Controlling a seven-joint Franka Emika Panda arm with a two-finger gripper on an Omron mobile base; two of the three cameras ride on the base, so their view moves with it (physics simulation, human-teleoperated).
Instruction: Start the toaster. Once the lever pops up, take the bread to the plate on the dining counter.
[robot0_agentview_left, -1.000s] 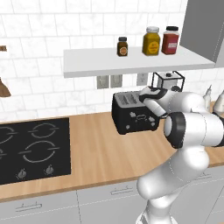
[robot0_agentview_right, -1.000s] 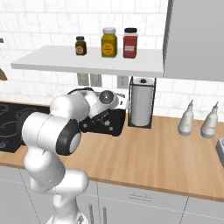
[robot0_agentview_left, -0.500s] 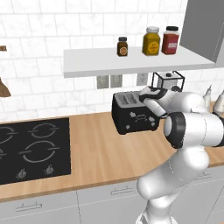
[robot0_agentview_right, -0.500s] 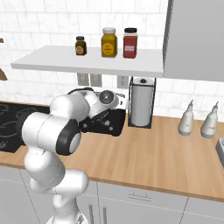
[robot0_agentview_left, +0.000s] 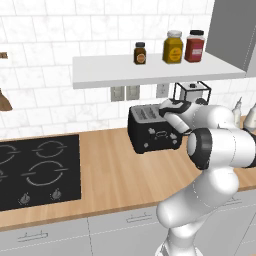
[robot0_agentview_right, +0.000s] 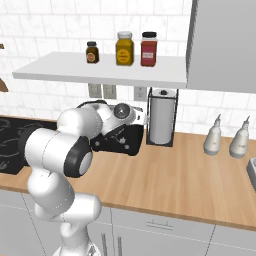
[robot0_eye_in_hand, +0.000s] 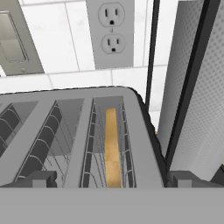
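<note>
My fingers stand spread wide with nothing between them, one tip at the lower left of the hand view and the other at the lower right, straddling the toaster from above. The bread sits down inside the right-hand slot, just ahead of and between my fingers, a little right of centre in that view. Its visible top edge runs as a narrow tan strip from the bottom of the frame up toward the tiled wall, so its long axis lies along my line of sight and across the line between my tips. I judge the slice sits low in the slot, so the lever comes first, though I cannot see it.

In the left base view my gripper hangs over the toaster's right end, centre right of the frame, the wrist bent down from a folded elbow. The paper towel holder stands just beside it.
</note>
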